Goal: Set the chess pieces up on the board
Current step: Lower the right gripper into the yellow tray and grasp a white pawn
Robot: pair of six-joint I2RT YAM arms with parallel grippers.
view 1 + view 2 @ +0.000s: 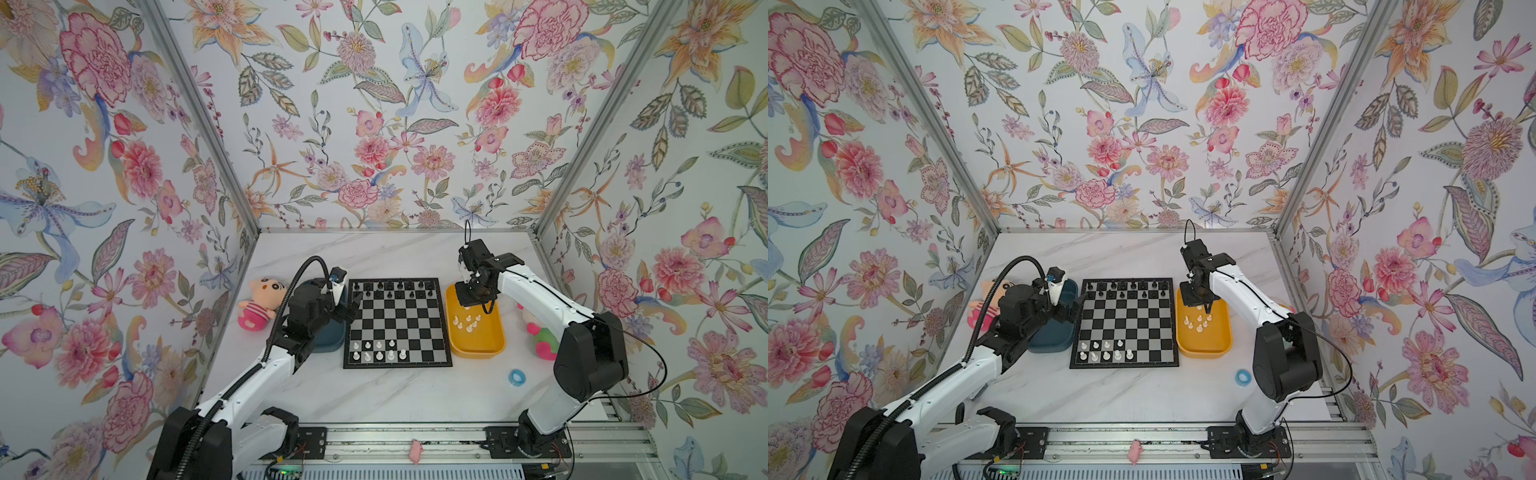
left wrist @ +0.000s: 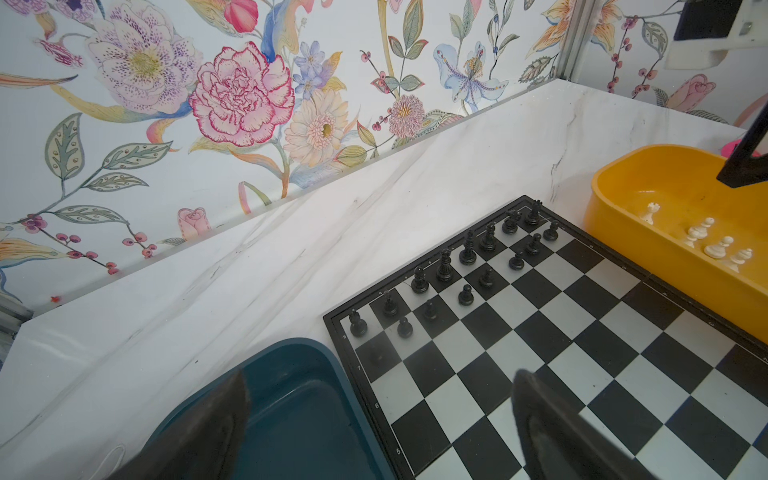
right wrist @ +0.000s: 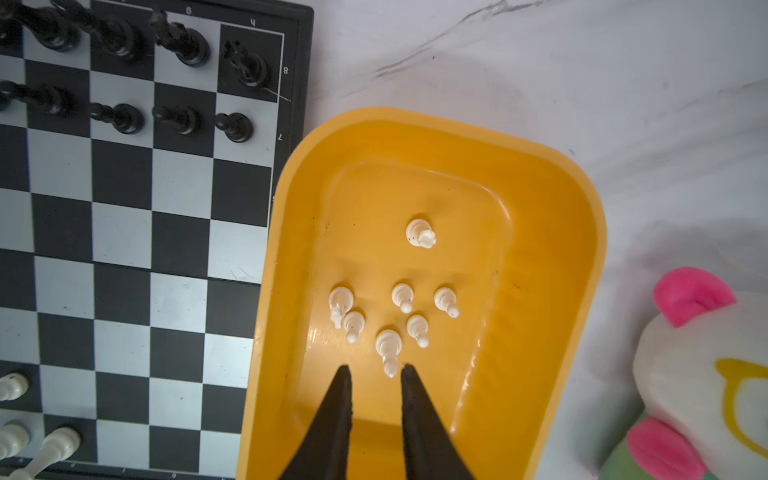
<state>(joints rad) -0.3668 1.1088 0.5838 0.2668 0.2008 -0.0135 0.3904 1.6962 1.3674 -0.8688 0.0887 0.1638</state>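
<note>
Step in hand: judged to be picking a white piece from the yellow tray [image 3: 598, 232].
Right gripper [image 3: 376, 368]: jaws narrowly parted, empty, its tips well above the head of the tall white piece [image 3: 388, 343].
Left gripper [image 2: 380, 374]: jaws wide apart, empty, above the edge where the board [image 1: 415, 324] meets the teal tray [image 2: 291, 415].
Chess pieces [image 3: 403, 297]: seven upright in the yellow tray, nine on the board's two near rows, filling from the left.
Approach: centre the jaws on the tall piece, then descend vertically.
Grip point: close on the stem below the head.
Hazard: neighbouring pieces stand close, so a sideways approach could topple them.
Placement: lower squarely onto a free near-row square.
</note>
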